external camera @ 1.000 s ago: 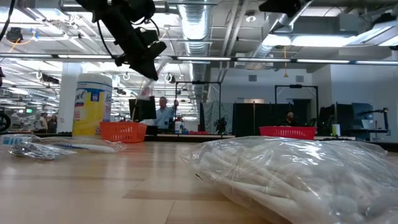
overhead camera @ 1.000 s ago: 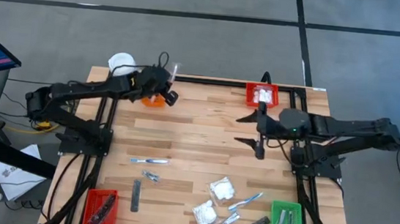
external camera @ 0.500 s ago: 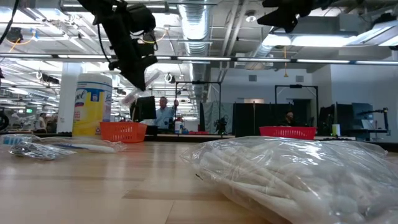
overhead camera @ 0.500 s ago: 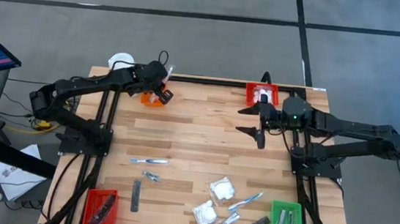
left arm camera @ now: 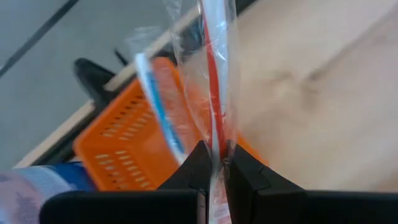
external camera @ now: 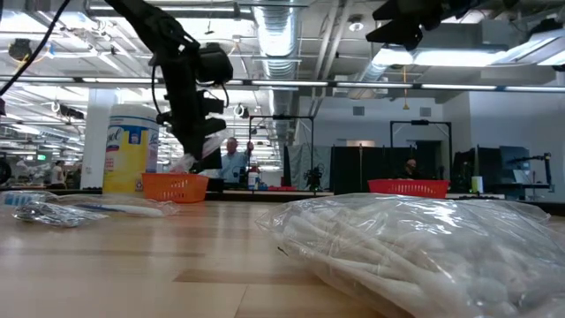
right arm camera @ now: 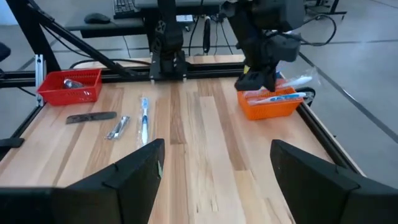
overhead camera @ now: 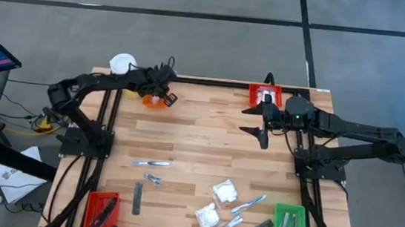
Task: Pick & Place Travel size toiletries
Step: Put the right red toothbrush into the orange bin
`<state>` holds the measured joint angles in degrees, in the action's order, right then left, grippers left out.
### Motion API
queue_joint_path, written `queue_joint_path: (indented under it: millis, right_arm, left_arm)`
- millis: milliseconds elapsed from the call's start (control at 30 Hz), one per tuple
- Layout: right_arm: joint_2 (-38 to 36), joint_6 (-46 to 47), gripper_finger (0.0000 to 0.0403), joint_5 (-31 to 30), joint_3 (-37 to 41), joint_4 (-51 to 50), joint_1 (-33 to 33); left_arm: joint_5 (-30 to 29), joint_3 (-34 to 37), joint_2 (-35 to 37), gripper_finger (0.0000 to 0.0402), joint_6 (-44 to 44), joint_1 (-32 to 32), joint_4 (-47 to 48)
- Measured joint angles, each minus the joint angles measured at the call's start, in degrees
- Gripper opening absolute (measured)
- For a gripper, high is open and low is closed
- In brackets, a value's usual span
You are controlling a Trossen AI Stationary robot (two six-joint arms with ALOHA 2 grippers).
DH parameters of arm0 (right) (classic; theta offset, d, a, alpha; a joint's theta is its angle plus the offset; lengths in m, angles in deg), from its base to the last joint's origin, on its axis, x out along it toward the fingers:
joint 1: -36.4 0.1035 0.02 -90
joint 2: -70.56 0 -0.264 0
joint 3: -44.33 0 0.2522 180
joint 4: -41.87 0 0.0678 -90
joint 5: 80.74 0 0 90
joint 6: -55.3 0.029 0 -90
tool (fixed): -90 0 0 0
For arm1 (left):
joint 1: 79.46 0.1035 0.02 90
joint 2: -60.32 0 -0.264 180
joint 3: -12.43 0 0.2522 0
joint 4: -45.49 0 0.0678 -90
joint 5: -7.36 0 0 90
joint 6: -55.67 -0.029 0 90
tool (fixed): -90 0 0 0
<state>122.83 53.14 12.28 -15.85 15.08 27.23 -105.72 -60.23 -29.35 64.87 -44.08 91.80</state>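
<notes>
The left gripper (overhead camera: 166, 93) is pinched shut on a wrapped toothbrush (left arm camera: 214, 93), gripping the clear sleeve by one end so the brush hangs into the orange bin (overhead camera: 153, 100). The hold looks meant for a drop into the bin, where another wrapped toothbrush (right arm camera: 281, 97) already lies. Right of the orange bin, the right gripper (overhead camera: 264, 127) hovers with its fingers spread wide and empty, beside the red bin (overhead camera: 254, 93) holding something white. Well in front of the orange bin, loose toiletries wait on the table (overhead camera: 200, 139): a toothbrush (overhead camera: 151, 163), a dark grey bar (overhead camera: 137, 197), white puffy packets (overhead camera: 225, 191) and silvery sachets (overhead camera: 153, 177). The green bin (overhead camera: 289, 226) holds sachets; a second red bin (overhead camera: 101, 211) holds a dark bar.
</notes>
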Motion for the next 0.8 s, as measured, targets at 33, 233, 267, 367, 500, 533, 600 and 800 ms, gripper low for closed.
queue_joint_path:
  millis: [33,233,267,367,500,533,600,800]
  right_arm:
    - [0.0,-0.3,0.0286,0.0,0.0,-0.1,0.0]
    - [0.0,-1.0,0.0286,0.0,0.0,0.0,0.0]
    - [0.0,-1.0,0.0286,0.0,0.0,0.0,0.0]
    - [0.0,-1.3,0.0286,0.0,0.0,0.0,0.0]
    - [0.0,-1.3,0.0286,0.0,0.0,0.0,0.0]
    - [0.0,-1.3,0.0286,0.0,0.0,0.0,0.0]
    - [0.0,-1.3,0.0286,0.0,0.0,0.0,0.0]
    - [0.0,-1.3,0.0286,0.0,0.0,0.0,0.0]
  left_arm:
    - [-0.7,0.0,-0.2,0.0014,0.0,0.4,-0.2]
    - [-0.9,0.0,-0.3,0.0019,-0.3,2.4,-1.5]
    - [-0.9,0.0,-0.2,0.0017,-0.3,2.6,-1.6]
    - [-0.9,0.0,-0.1,0.0014,-0.3,2.7,-2.0]
    - [-0.5,0.0,-0.1,0.0014,-0.3,2.7,-2.1]
    - [-0.3,0.0,-0.1,0.0014,-0.3,2.7,-2.1]
    - [0.4,0.1,-0.1,0.0014,-0.3,2.7,-2.2]
    - [0.0,2.0,-0.1,0.0014,0.1,2.7,-3.2]
